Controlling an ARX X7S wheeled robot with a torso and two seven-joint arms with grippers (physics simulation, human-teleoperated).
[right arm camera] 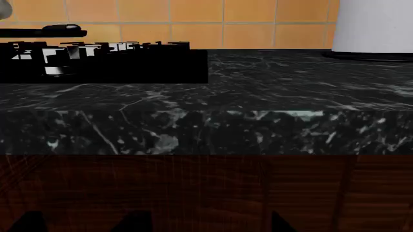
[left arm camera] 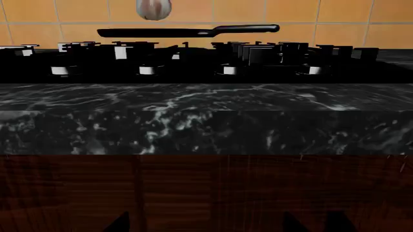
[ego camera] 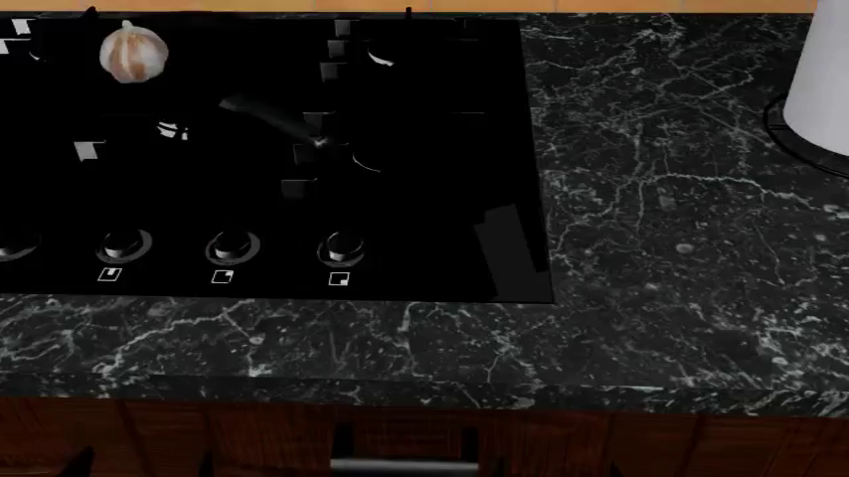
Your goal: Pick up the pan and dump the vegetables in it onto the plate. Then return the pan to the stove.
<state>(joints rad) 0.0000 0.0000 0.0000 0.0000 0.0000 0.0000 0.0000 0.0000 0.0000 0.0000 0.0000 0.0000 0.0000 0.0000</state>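
Note:
The black pan (left arm camera: 161, 33) hovers just above the stove (left arm camera: 193, 63), its handle (left arm camera: 252, 29) pointing to one side. The garlic bulb (left arm camera: 154, 8) is in the air above it. In the head view the garlic bulb (ego camera: 134, 52) shows at the stove's (ego camera: 438, 199) far left, with the pan's glossy handle (ego camera: 262, 112) to its right; the pan body blends into the black cooktop. The blue plate is out of view. My left gripper (left arm camera: 206, 228) and right gripper (right arm camera: 206, 228) are open and empty, low in front of the cabinet, below the counter edge.
A white cylinder (ego camera: 822, 79) stands at the counter's far right, also in the right wrist view (right arm camera: 374, 26). Black marble counter (ego camera: 663, 248) lies right of the stove. Silver-rimmed knobs (ego camera: 233, 244) line the stove's front. Wooden cabinet front (left arm camera: 206, 188) is below.

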